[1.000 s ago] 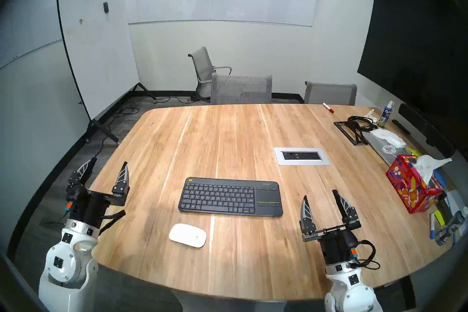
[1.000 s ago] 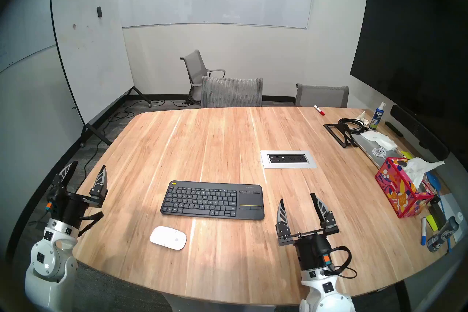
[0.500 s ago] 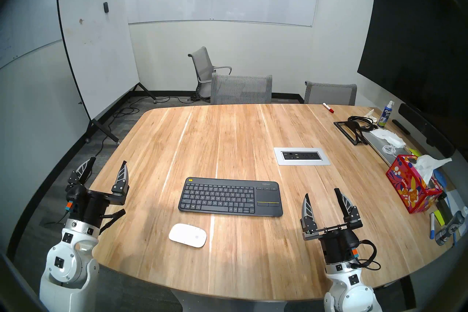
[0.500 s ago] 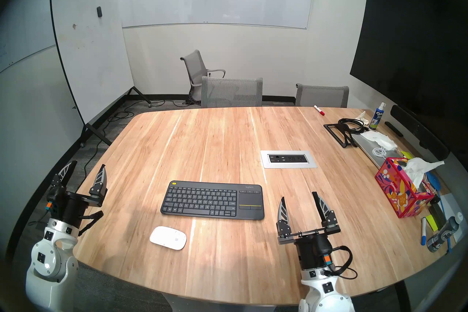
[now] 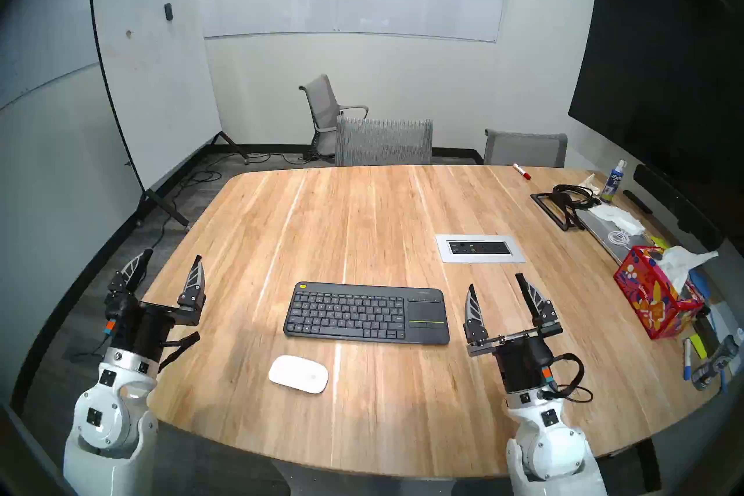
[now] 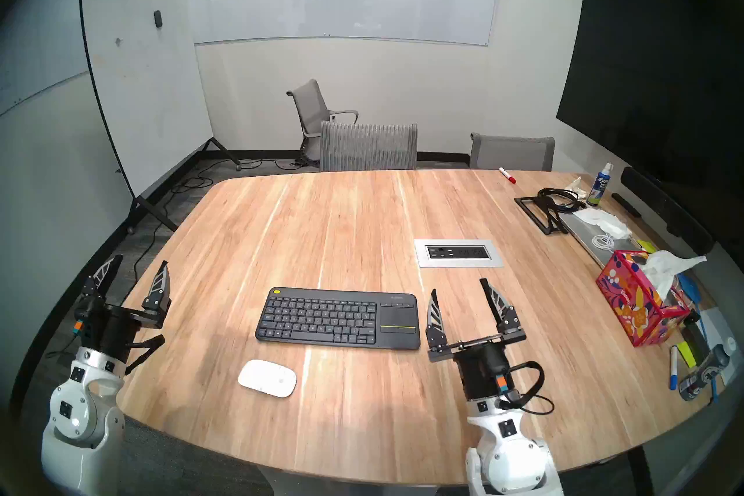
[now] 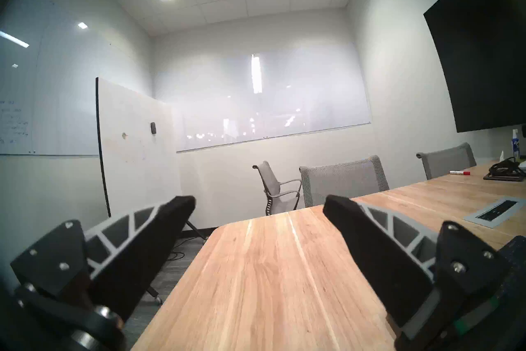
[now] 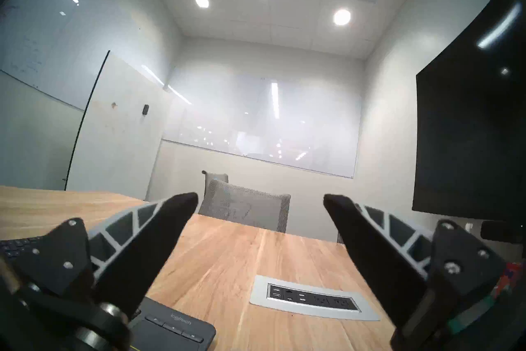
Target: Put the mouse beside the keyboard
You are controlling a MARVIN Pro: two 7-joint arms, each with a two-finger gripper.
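A glossy white oval mouse [image 5: 298, 374] [image 6: 267, 378] lies on the wooden table [image 5: 382, 209], in front of the left half of the dark grey keyboard [image 5: 366, 313] [image 6: 338, 318] and apart from it. My right gripper [image 5: 496, 286] [image 6: 458, 290] hovers open and empty just right of the keyboard's touchpad end; the right wrist view shows the keyboard's corner [image 8: 173, 330] at bottom left. At the table's left edge my left gripper [image 5: 171, 258] [image 6: 137, 265] stands open and empty, far from the mouse. The mouse is out of both wrist views.
A grey power outlet panel [image 5: 480, 248] is set into the table behind my right gripper. A colourful tissue box [image 5: 654, 298], markers, a laptop, cables and a spray bottle [image 5: 614, 181] crowd the right edge. Grey chairs [image 5: 383, 141] stand at the far side.
My right arm has moved forward and to the left, bringing its open gripper close to the keyboard's right end. The left arm, mouse and keyboard have stayed put.
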